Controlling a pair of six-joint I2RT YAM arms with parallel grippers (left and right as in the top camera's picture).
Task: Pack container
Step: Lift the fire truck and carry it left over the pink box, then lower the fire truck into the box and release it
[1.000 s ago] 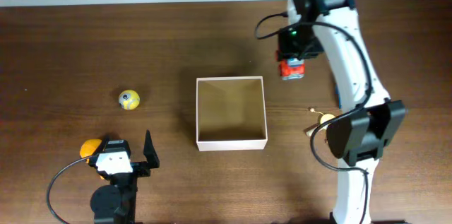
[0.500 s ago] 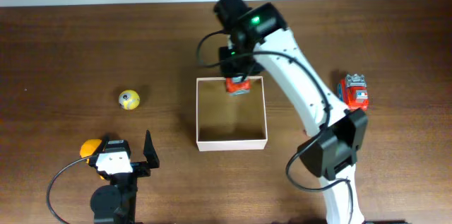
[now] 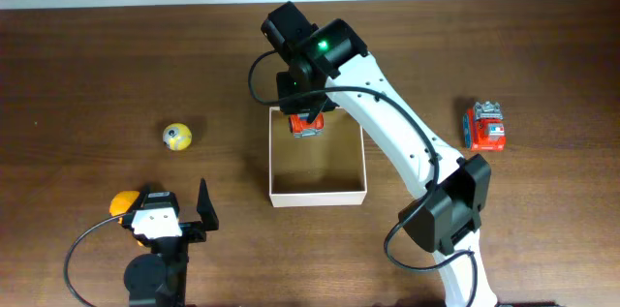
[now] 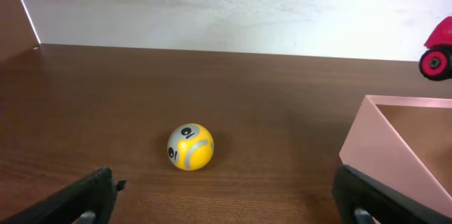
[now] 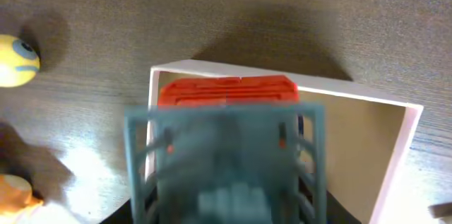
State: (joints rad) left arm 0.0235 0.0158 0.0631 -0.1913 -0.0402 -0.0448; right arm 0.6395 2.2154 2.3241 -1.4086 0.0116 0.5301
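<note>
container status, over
Right gripper shut on red toy, above far-left corner of container. Left gripper open, idle. Container otherwise bare, nothing blocking.

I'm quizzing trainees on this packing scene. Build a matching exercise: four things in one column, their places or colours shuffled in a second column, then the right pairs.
Things
1. yellow ball
2. red toy nearer the ball
3. red toy farther from the ball
4. container

Places or colours
A. lying on the table, right of the container
B. white walls, tan inside
C. lying on the table, left of the container
D. gripped over the container's far left corner

Pairs: 1-C; 2-D; 3-A; 4-B
</note>
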